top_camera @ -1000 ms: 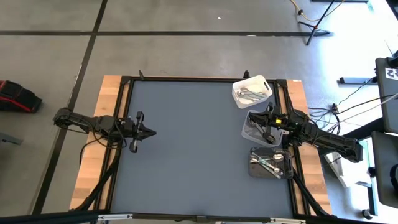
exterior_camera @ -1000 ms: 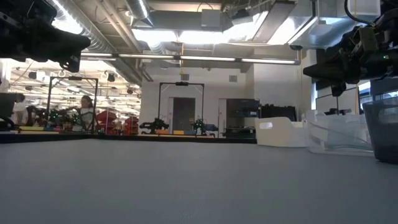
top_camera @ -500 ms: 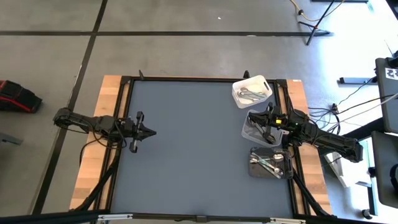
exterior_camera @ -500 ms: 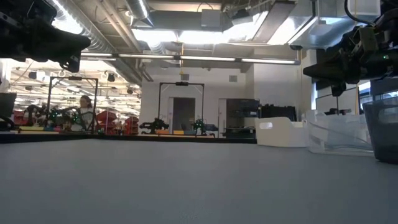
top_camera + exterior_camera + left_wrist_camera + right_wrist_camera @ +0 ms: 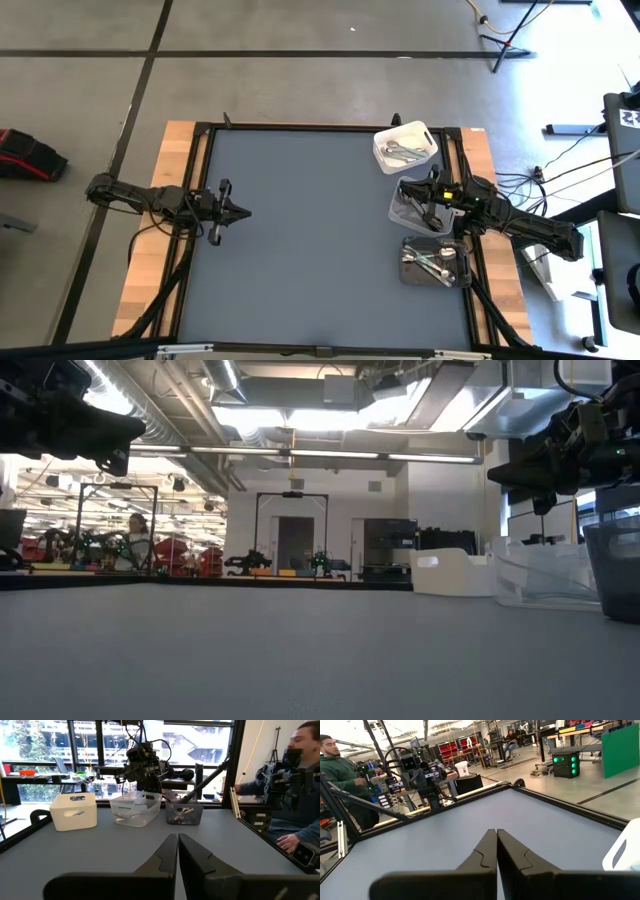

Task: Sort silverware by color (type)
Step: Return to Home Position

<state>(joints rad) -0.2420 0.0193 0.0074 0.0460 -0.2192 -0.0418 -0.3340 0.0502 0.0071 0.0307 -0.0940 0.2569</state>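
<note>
- High view: slim, shiny metal silverware (image 5: 428, 260) lies in three rectangular bins along the right edge of the matte grey tabletop (image 5: 310, 230): an opaque white bin (image 5: 400, 128), a clear bin (image 5: 393, 212) and a dark bin (image 5: 406, 270).
- Right jaws, pressed together and holding nothing, hang over the clear bin, above its pieces.
- Left jaws, likewise pressed together, sit at the tabletop's left edge, well apart from all bins.
- White-bin pieces lie flat, roughly crosswise. Dark-bin pieces lie slantwise, overlapping.

A robotics lab: exposed ceiling ducts (image 5: 215, 385), tape-lined concrete floor (image 5: 320, 85), and other robot arm rigs (image 5: 248, 563) standing across the open hall.
</note>
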